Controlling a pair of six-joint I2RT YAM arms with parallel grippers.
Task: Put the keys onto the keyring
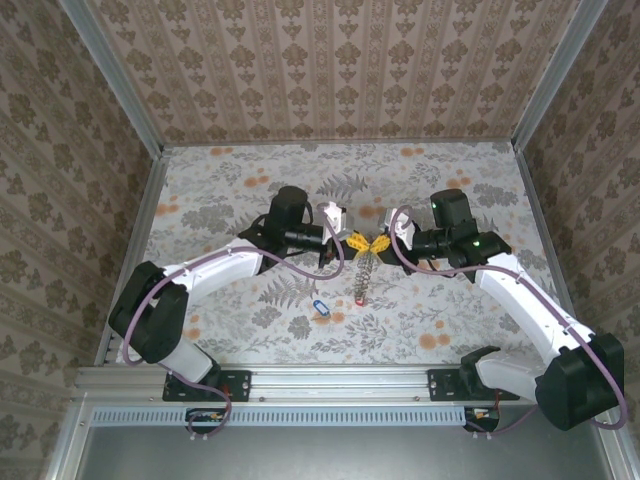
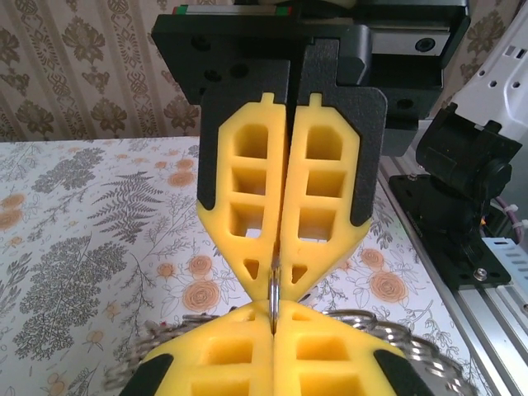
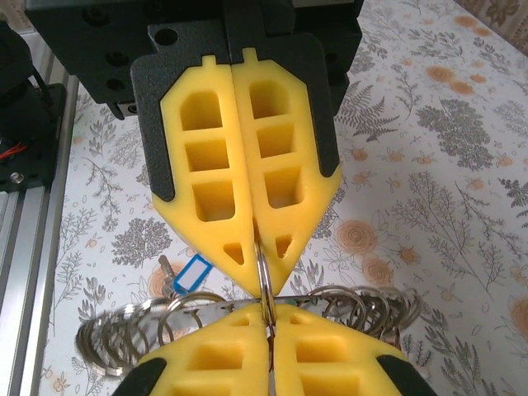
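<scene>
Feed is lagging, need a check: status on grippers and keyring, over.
Left gripper and right gripper shut, tip to tip, both pinching the keyring wire. Blue-tagged key lies loose beside it, not threaded. Nothing blocking.

Light: bright, even, diffuse, from above. Shadows: faint and soft-edged under the arms (image 1: 215, 268) on the table (image 1: 220, 170), top view. Focus: keyring (image 2: 153, 351) blurred at lower left, left wrist view. Glare: white casing (image 2: 503, 74) washed out.
</scene>
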